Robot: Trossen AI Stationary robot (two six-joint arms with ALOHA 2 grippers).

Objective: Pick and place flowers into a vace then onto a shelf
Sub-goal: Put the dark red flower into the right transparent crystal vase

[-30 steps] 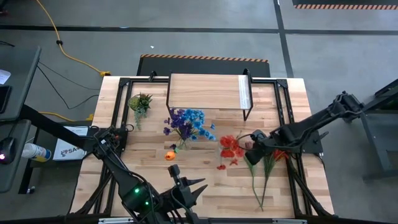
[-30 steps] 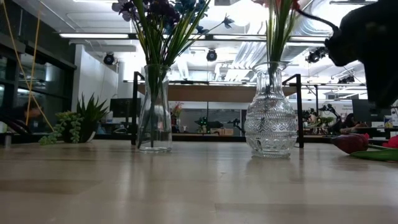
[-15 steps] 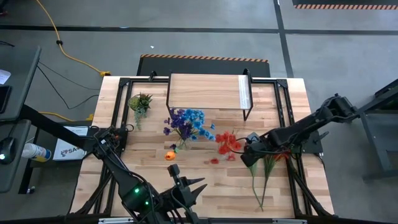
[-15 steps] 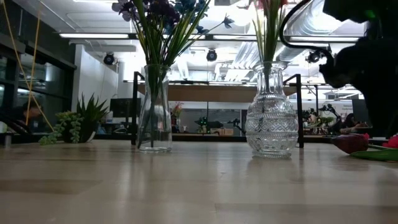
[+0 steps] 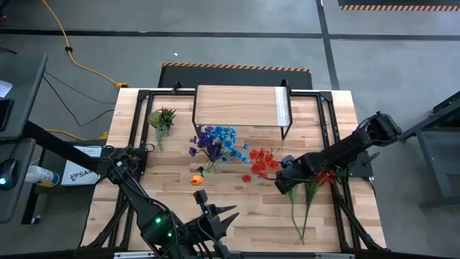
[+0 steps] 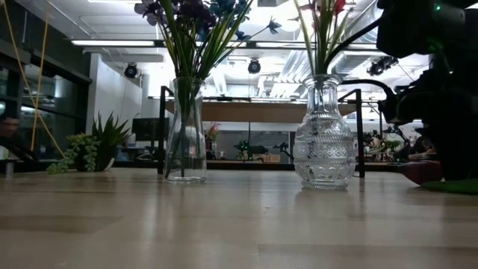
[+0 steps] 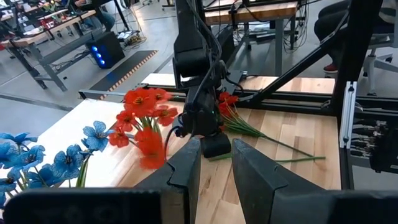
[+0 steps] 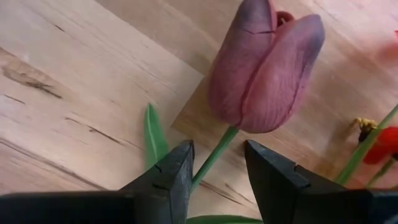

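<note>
Overhead and table-level views; left wrist view across the table, right wrist view close above the flowers (image 5: 316,188).

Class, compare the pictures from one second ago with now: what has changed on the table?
The right gripper slid left and toward the near edge, down over the loose flowers, its fingers now straddling a maroon tulip's stem. Both vases, the shelf and the left gripper stayed put.
</note>
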